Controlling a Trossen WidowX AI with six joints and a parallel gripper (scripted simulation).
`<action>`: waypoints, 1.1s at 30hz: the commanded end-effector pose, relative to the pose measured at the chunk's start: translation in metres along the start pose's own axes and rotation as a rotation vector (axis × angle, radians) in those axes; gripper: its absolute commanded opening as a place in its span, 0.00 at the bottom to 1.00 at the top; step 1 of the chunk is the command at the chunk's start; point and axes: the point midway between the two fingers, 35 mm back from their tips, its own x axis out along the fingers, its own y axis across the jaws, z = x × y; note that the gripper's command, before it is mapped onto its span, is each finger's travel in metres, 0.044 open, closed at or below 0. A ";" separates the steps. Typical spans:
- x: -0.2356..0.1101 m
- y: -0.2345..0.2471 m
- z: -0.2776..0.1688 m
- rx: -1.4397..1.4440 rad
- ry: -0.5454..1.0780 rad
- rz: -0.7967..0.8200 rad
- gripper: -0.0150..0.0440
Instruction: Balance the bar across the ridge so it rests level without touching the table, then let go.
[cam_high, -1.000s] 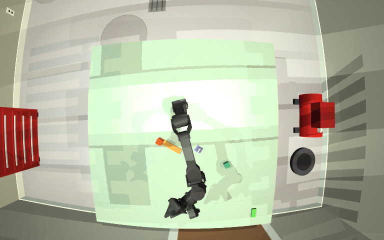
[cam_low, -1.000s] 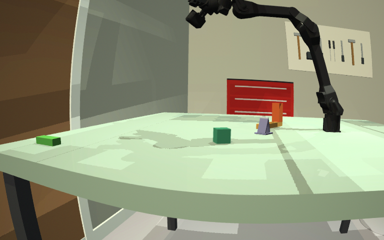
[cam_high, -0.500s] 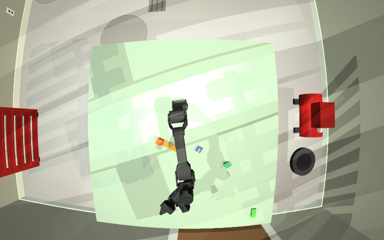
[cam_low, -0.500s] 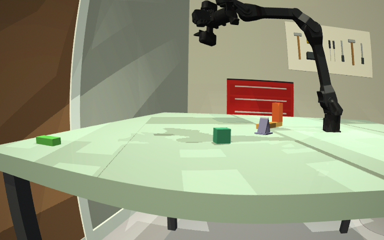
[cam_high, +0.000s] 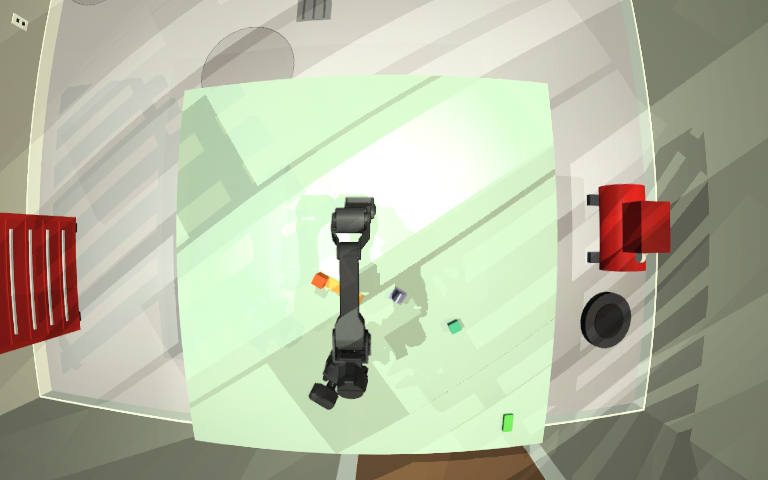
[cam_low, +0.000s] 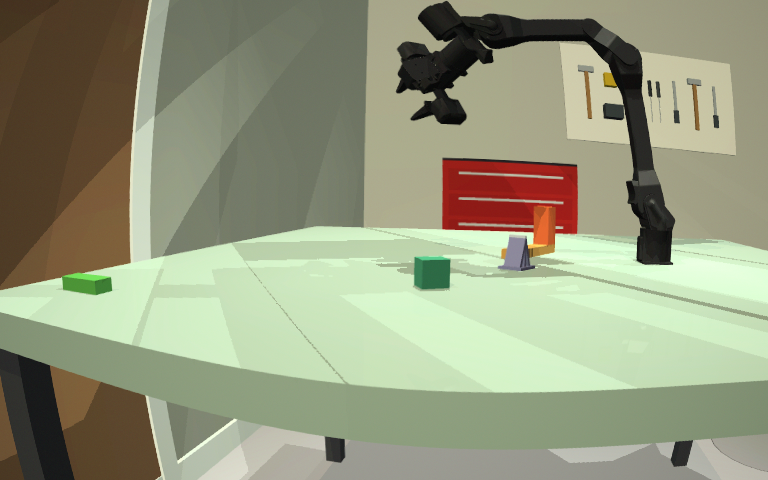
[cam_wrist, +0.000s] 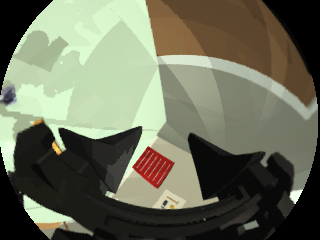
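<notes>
Raised high over the pale green table (cam_low: 169, 362), the gripper (cam_low: 421, 93) hangs with its fingers partly spread and nothing between them; in the wrist view the two dark fingertips frame a distant red cabinet and a tool board. In the top view the gripper end of the arm (cam_high: 339, 384) lies toward the near edge of the table.

On the table lies the bar (cam_low: 538, 249), yellow-orange, with an upright orange block (cam_low: 544, 223) at its far end, so that from the side the pair looks like an L. In the top view the bar (cam_high: 335, 286) runs on a slant under the arm's forearm, with the orange block (cam_high: 321, 279) at its left end. The bar rests on the table surface, not on the ridge.

Just in front of the bar in the exterior view stands the ridge (cam_low: 517, 253), a small grey-purple wedge with a flat foot. Whether bar and ridge touch I cannot tell. In the top view the ridge (cam_high: 398, 294) sits to the right of the arm.

Farther off, a dark green cube (cam_low: 432, 272) stands alone on the table, and a flat bright green block (cam_low: 86, 283) lies near the table's corner. Beyond the table a red drawer cabinet (cam_low: 509, 195) stands by the wall, and a tool board (cam_low: 651, 101) hangs above it.
</notes>
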 end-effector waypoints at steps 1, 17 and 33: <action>0.001 0.023 -0.011 -0.044 -0.009 0.103 0.79; -0.035 0.129 -0.069 -0.122 -0.060 0.637 0.79; -0.097 0.191 -0.101 -0.062 -0.105 1.037 0.79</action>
